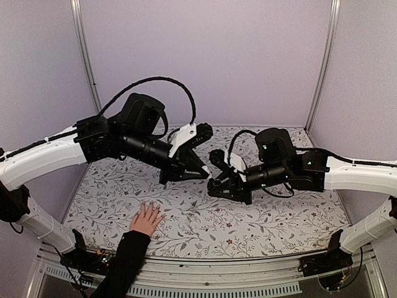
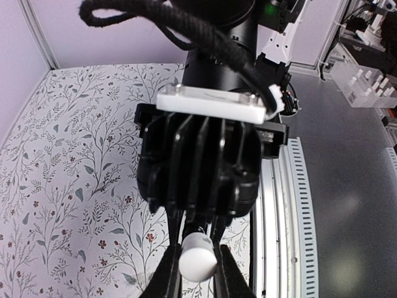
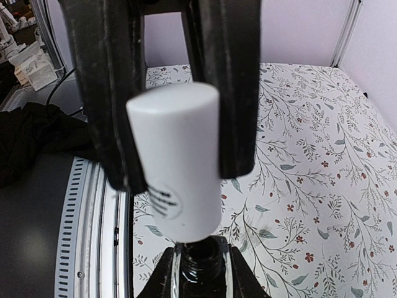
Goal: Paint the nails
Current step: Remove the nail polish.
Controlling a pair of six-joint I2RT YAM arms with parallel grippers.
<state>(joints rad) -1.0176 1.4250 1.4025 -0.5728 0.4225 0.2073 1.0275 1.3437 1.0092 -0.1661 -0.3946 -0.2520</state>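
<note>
While right hand is clamping the bottle (image 3: 198, 262), left hand is gripping its cap (image 3: 178, 174), seemingly for unscrewing; nails (image 1: 152, 207) are lying ready on counter (image 1: 279, 217).

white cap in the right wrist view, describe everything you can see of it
The white cap is a smooth, plastic-looking cylinder with a round printed mark low on its side. It stands slightly tilted, clamped by the left gripper between black fingers. Its lower end meets the dark bottle that the right gripper holds.
</note>
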